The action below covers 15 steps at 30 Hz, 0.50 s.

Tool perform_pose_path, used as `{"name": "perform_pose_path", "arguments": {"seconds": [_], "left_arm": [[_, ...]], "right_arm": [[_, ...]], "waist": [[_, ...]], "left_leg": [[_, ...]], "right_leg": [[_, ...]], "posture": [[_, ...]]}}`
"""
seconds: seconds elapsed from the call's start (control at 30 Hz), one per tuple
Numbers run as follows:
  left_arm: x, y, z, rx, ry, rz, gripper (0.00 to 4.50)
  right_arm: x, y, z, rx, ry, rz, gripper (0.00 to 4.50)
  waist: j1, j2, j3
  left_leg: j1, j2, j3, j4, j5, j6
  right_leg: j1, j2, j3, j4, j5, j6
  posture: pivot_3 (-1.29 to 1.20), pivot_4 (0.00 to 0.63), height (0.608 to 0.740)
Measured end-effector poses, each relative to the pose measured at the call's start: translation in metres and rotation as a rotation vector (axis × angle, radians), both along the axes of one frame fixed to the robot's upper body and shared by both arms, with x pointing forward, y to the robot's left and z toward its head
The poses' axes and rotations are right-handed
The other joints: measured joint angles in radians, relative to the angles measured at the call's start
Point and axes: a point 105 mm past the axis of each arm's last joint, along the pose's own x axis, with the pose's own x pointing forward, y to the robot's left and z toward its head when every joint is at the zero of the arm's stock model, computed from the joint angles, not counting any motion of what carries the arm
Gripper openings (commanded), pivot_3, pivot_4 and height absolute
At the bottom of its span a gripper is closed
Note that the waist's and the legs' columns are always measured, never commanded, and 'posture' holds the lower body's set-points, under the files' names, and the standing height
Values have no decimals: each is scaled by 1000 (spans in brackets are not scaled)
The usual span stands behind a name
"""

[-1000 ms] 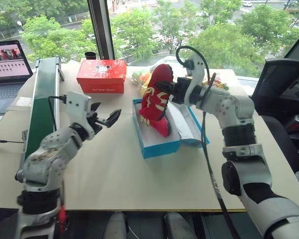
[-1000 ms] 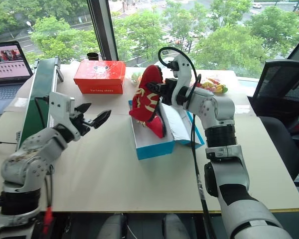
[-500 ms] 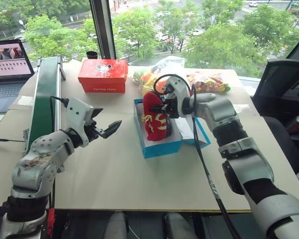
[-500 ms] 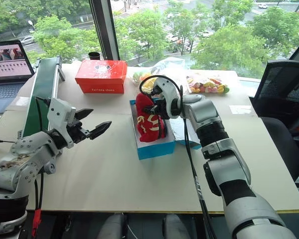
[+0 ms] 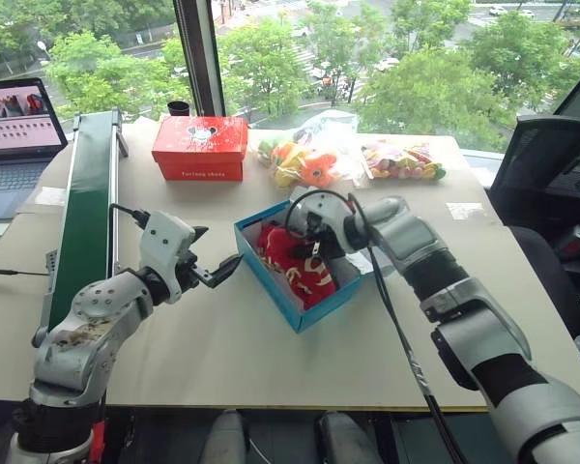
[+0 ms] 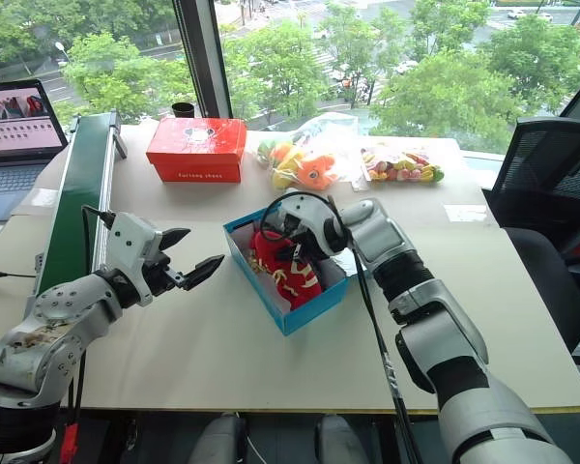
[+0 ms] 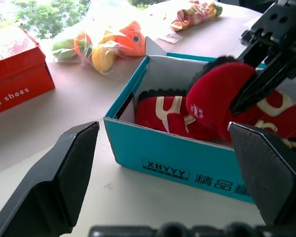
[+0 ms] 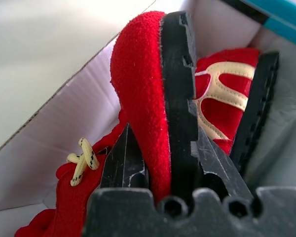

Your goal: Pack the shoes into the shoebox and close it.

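From the head views, the right claw (image 5: 314, 244) reached down into the shoebox (image 5: 288, 300), clamped on one of the shoes (image 5: 300, 266). Entering over the box's far rim seemed meant to lay the shoe beside its mate rather than drop it. The left claw (image 5: 217, 273) hung with its fingers spread wide and nothing between them, just beside the box's near corner, apparently posted there to steady the box if the shoe pushed it across the worktop (image 5: 222, 348). The lid was folded back on the far side of the right claw, so closing was still to do. A red-orange box (image 5: 200, 147) and bags of toys (image 5: 314, 164) lay well beyond both claws.

In the left wrist view, the left claw's spread fingers (image 7: 64, 177) framed the blue box wall, apart from it. Just ahead of them one shoe lay flat inside, and the held shoe (image 7: 217, 96) stood tilted above it in the right claw's grip.

In the right wrist view, the two fingers (image 8: 123, 165) pinched the shoe (image 8: 140, 89) at its edge, one finger on the red upper, the other against the black sole. That grip on the sole edge likely kept the shoe on its side, so it could slide into the gap between the other shoe (image 8: 222, 103) and the white inner wall.
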Motion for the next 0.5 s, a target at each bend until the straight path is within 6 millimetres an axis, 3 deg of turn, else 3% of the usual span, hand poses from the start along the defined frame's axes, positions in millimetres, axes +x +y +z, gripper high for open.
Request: {"name": "perform_pose_path", "arguments": {"seconds": [0.1,0.17,0.43,0.5], "left_arm": [[0,2,2,-1,-7,7,4500],[0,2,2,-1,-8,10,4500],[0,0,3,6,-15,8,4500],[0,-3,3,5,-13,-2,4500]], "right_arm": [[-1,9,-14,-54,-42,55,466],[0,9,-16,-75,-61,66,1457],[5,17,-31,-185,-203,105,4182],[9,18,-31,-203,-252,100,4476]], "waist": [[0,0,0],[3,0,0],[4,0,0],[7,0,0]], "left_leg": [[0,0,0,0,0,0],[1,0,0,1,0,0],[2,0,0,0,0,0],[2,0,0,1,0,-1]], "right_leg": [[0,0,0,0,0,0],[1,0,0,0,0,0],[2,0,0,1,0,0],[3,0,0,1,0,0]], "posture": [[0,150,739],[0,150,739],[0,150,739],[0,150,739]]}}
